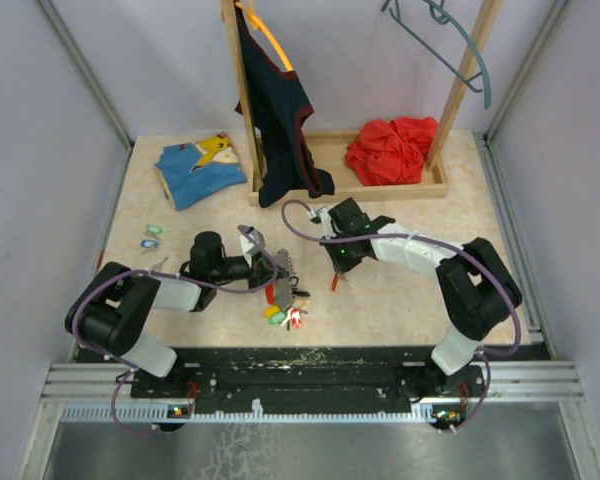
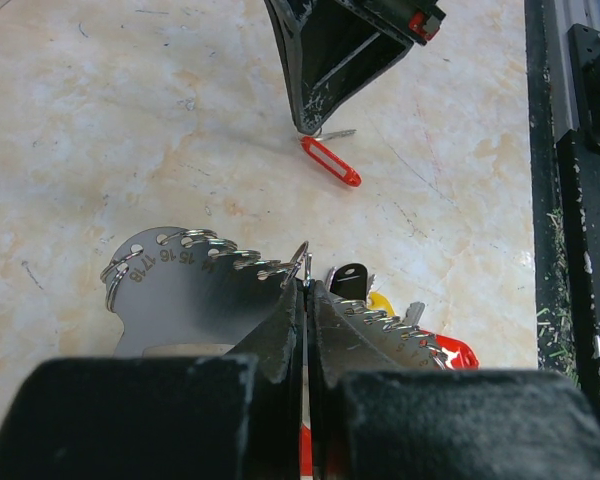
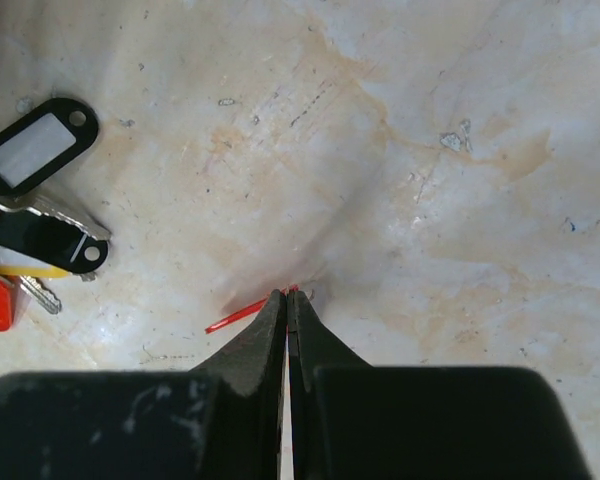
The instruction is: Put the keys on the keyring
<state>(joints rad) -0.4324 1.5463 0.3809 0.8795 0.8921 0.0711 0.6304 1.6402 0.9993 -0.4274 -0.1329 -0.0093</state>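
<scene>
My right fingers (image 3: pixel 278 312) are pressed together on the red-tagged key (image 2: pixel 330 162), tips down at the tabletop (image 2: pixel 130 120). My left fingers (image 2: pixel 292 305) pinch the edge of the toothed metal keyring (image 2: pixel 180 280). A bunch of tagged keys (image 3: pixel 40 215) lies just beside it, near the red-tagged key.

A navy garment with red trim (image 1: pixel 280 110) hangs from an orange hanger (image 1: pixel 270 40) on a wooden clothes rack (image 1: pixel 238 90) at the back of the beige marbled surface (image 1: pixel 400 290). A crumpled red cloth (image 1: pixel 390 150) lies in the rack's wooden base tray (image 1: pixel 400 190). A grey-blue hanger (image 1: pixel 480 75) hangs empty near the right post. Left of the rack lies a folded blue garment (image 1: pixel 195 172) with a yellow print, possibly a child's top.
</scene>
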